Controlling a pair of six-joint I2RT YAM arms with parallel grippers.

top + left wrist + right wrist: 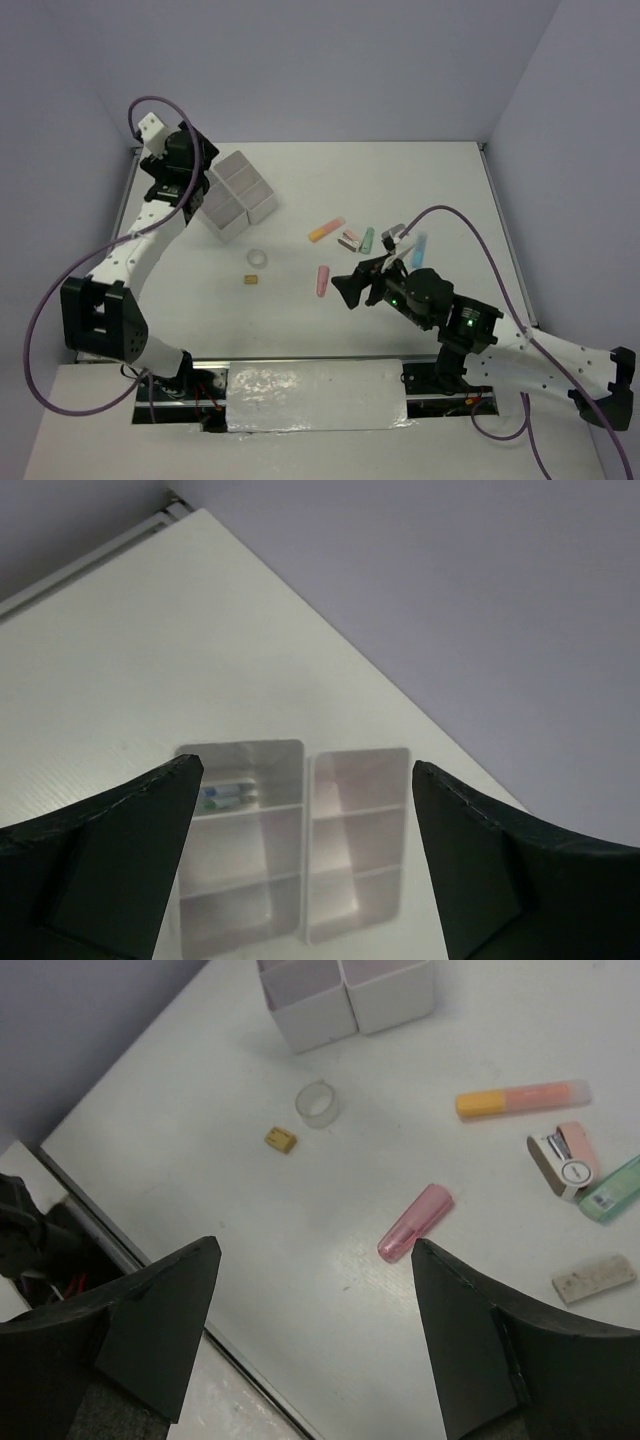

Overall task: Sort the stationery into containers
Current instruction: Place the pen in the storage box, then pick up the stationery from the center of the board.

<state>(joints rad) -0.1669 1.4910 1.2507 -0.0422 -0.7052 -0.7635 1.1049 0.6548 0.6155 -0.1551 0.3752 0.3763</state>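
Stationery is mostly unsorted. The left gripper (305,775), jaws spread wide and empty, hangs directly over the containers (355,840), where one compartment holds what look like thin blue pens (225,795). The right gripper (315,1250), also released and empty, hovers well apart from the containers, over the pink marker (415,1222). Outside the containers lie the tape ring (318,1103), tan eraser (281,1139), orange marker (520,1098), green marker (612,1188) and grey eraser (593,1275).
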